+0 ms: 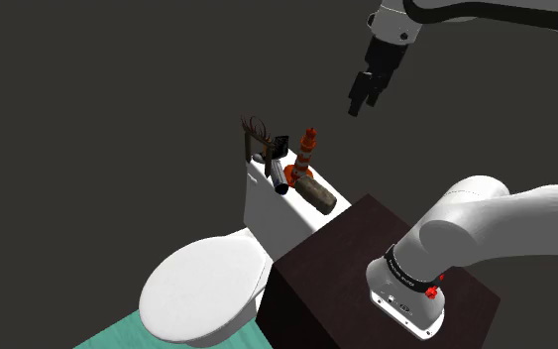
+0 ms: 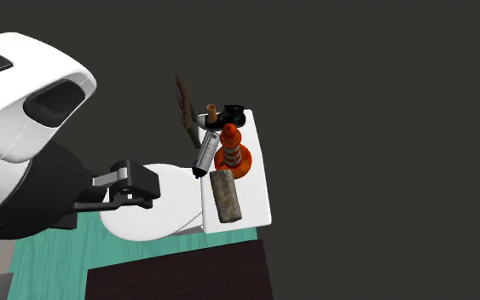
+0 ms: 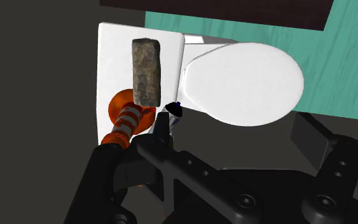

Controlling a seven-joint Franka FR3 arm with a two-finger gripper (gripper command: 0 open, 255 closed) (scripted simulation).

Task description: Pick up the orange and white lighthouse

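Jaws up high and parted, nothing between them, hanging in open air on the end of the white arm [image 1: 509, 223]. They are touching nothing.

Down below them, off toward the shoulder view's left, stands the lighthouse [image 1: 307, 152]. It has an orange-and-white banded tower on a round orange base, and it stands upright on the white toilet tank lid [image 3: 112, 63], well apart from the jaws. Looking along the jaws, its base sits out ahead of them and its tower runs back until it slips behind the black edge of one jaw.

There is company on that lid. A grey-brown block [image 3: 145, 70] lies flat, farther out from the jaws than the lighthouse in the wrist view. One end is right up against the orange base, and I cannot tell whether they touch. A silvery tube [image 2: 205, 153] lies slanted just beside the lighthouse on the bowl side, its dark tip poking past the lid's edge.

Beyond the lighthouse from the jaws in the shoulder view, at the far end of the lid, there's a dark twiggy piece [image 1: 256, 133]. Next to it is a small black object with a brown knob [image 2: 227, 112].

The closed toilet seat cover [image 3: 241, 83] sits below the jaws too, to the bowl side of the tank, over a teal floor [image 3: 339, 63]. The dark brown stand [image 1: 351, 248] butts up close to the tank. Everything past that is flat dark grey.
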